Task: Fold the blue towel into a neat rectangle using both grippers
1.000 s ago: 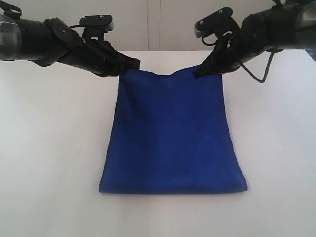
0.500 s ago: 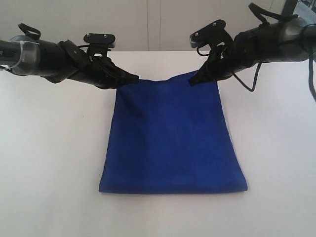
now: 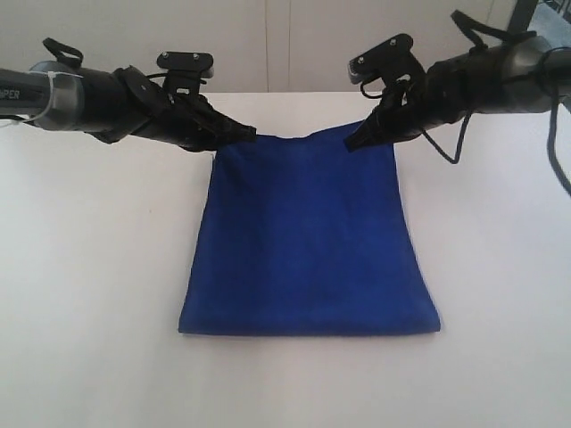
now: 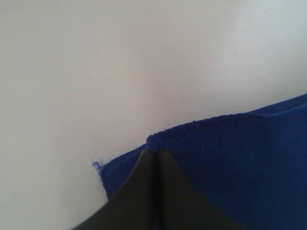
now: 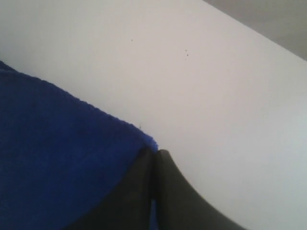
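The blue towel (image 3: 308,241) hangs from its two far corners down to the white table, its near edge resting on the surface. My left gripper (image 3: 246,134) is shut on the towel's far left corner. My right gripper (image 3: 355,140) is shut on the far right corner. The towel's top edge sags slightly between them. In the left wrist view the fingers (image 4: 165,191) pinch the cloth (image 4: 240,158), with a loose thread tag (image 4: 97,166) at the corner. The right wrist view has the closed fingers (image 5: 144,191) gripping the cloth's (image 5: 53,148) edge.
The white table (image 3: 89,294) spreads out on both sides of the towel and in front of it. A pale wall (image 3: 285,45) rises behind the table's far edge.
Both grippers have carried the held corners a little farther back, and the towel's near edge has slid slightly away from the front of the table.
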Action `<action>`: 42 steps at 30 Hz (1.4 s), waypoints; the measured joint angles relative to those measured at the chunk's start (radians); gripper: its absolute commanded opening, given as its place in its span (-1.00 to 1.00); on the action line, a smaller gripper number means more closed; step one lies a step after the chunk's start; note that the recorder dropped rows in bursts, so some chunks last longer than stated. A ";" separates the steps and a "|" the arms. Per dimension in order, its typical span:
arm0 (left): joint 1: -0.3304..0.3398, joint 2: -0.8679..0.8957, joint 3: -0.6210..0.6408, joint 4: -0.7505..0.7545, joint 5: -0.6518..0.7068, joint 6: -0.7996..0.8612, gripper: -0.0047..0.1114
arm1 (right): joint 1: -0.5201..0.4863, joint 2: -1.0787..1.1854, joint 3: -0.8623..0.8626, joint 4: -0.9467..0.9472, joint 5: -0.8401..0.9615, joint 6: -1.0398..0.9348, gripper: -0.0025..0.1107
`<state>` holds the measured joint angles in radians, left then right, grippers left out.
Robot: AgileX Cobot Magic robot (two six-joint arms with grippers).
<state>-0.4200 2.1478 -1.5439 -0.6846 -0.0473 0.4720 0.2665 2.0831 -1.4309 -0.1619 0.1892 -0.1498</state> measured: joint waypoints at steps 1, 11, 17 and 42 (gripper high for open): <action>0.000 0.006 0.000 0.000 -0.003 0.000 -0.92 | 0.000 0.011 0.000 0.000 -0.007 0.000 -0.96; 0.000 0.041 0.000 0.000 -0.032 0.000 -0.92 | 0.000 0.028 0.000 0.000 -0.046 0.000 -0.96; 0.000 0.041 0.000 0.002 -0.022 0.000 -0.77 | 0.000 0.028 0.000 0.000 -0.049 0.000 -0.96; 0.000 0.041 0.000 0.002 -0.079 0.052 0.01 | 0.000 0.028 0.000 0.000 -0.049 0.000 -0.96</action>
<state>-0.4200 2.1890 -1.5439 -0.6829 -0.1262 0.5238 0.2665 2.1114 -1.4309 -0.1619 0.1398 -0.1498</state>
